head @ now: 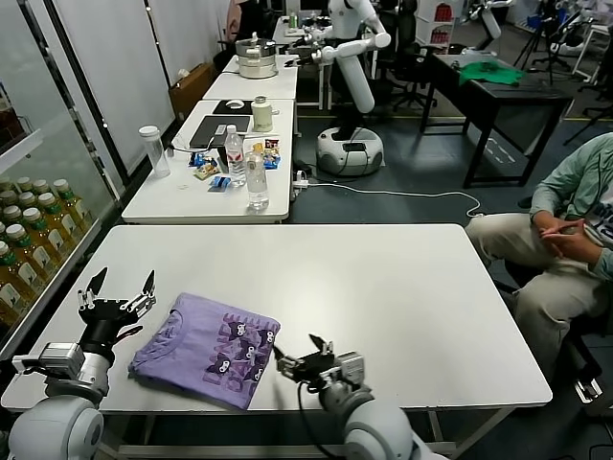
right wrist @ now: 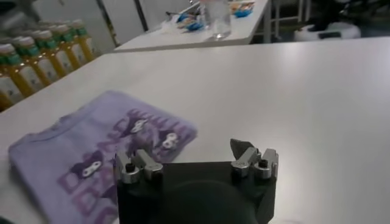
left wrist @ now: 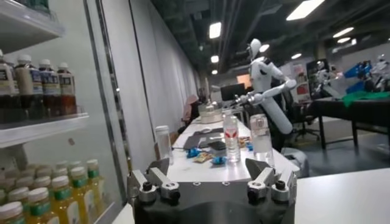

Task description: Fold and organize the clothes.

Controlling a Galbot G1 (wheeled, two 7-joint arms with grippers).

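The room was a busy lab: a second table behind carried water bottles [head: 256, 178] and a laptop, shelves of yellow drink bottles [head: 29, 251] stood off to the robot's left, and a seated person [head: 565, 240] waited on its right. On the white tabletop [head: 402, 297], near the front edge and toward the robot's left, lay the lavender T-shirt [head: 206, 350], folded into a compact rectangle with its dark-and-white printed figures facing up.

The left gripper [head: 119, 292] hung just beside the shirt's left edge, raised off the tabletop and pointing away across the room, its fingers spread wide and holding nothing. The right gripper [head: 299, 362] sat low just beside the shirt's right edge, fingers likewise wide and empty; from its wrist camera the shirt lay off to the left of them, apart from the tips.

Judging from this, the folding looked largely done and the step in hand was the release and clearing away, or one last tidy. To do it well, each arm should lift straight up and away from the shirt before swinging out, so that no finger snags the thin fabric and drags the top layer open. If another fold is wanted, both sets of fingers should pinch matching corners of one edge and travel together, keeping the edge taut and level.
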